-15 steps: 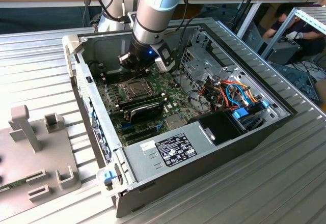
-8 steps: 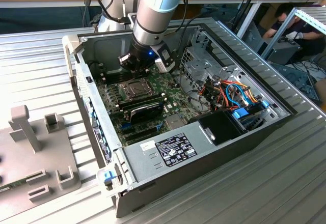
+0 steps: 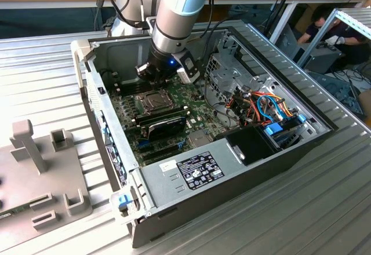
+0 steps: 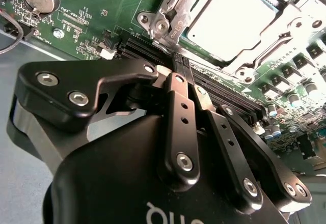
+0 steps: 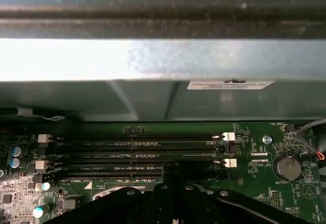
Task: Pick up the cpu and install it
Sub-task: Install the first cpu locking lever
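Gripper (image 3: 148,75) is down inside the open computer case (image 3: 107,130), which lies on its side on the ribbed metal table (image 3: 324,208). In both wrist views its jaws look pressed together with nothing between them, tips (image 4: 177,74) just over the long black memory slots (image 5: 137,155) on the green motherboard (image 3: 200,113).

Now the cpu (image 3: 152,99): in the exterior view it sits at about ten o'clock inside the case, directly at six o'clock from the gripper and apart from it. In the second wrist view its pale silvery top (image 4: 232,20) lies flat in the socket, ringed by the shiny metal socket frame (image 4: 168,20).

What else is in the case? A dark expansion card (image 3: 165,121) lies just at five o'clock from the cpu. The grey power supply (image 3: 191,171) with its label fills the six o'clock edge. A tangle of orange and blue cables (image 3: 264,107) sits over at three o'clock beside the drive cage (image 3: 223,72). A round coin battery (image 5: 288,167) sits on the board near the slot ends.

Outside the case, a grey plastic fixture (image 3: 40,168) rests on the table at nine o'clock. A person (image 3: 324,29) sits beyond the table at two o'clock.
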You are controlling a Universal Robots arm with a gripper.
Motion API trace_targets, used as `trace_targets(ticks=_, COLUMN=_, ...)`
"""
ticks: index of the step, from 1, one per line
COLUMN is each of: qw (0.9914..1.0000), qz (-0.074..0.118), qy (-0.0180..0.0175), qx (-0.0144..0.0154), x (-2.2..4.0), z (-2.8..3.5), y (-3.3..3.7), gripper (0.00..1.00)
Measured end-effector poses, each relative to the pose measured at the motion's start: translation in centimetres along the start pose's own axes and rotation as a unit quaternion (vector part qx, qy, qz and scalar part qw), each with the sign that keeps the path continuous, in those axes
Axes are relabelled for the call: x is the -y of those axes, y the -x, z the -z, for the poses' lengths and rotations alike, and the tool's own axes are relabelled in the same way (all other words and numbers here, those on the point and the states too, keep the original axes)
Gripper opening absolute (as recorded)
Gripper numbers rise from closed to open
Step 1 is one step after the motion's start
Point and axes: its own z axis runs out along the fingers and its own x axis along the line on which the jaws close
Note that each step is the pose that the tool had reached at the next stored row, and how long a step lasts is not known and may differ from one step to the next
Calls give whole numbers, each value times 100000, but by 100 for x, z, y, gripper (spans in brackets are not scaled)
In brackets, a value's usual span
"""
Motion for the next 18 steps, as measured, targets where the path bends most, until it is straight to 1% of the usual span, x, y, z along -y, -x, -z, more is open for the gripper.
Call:
trace_targets(ticks=1, qw=100000, qz=-1, qy=-222, qx=2, x=3, z=-21, y=0, gripper=11)
trace_targets(ticks=3, qw=99999, qz=1, qy=-339, qx=5, x=4, z=-24, y=0, gripper=11)
trace_targets(ticks=5, qw=100000, qz=6, qy=-309, qx=30, x=3, z=-35, y=1, gripper=11)
trace_targets(ticks=8, qw=99999, qz=-1, qy=-403, qx=6, x=3, z=-34, y=-1, gripper=11)
trace_targets(ticks=12, qw=99999, qz=-3, qy=-434, qx=0, x=-15, z=-38, y=-1, gripper=11)
trace_targets(ticks=18, qw=99999, qz=13, qy=-377, qx=5, x=-36, z=-45, y=-1, gripper=11)
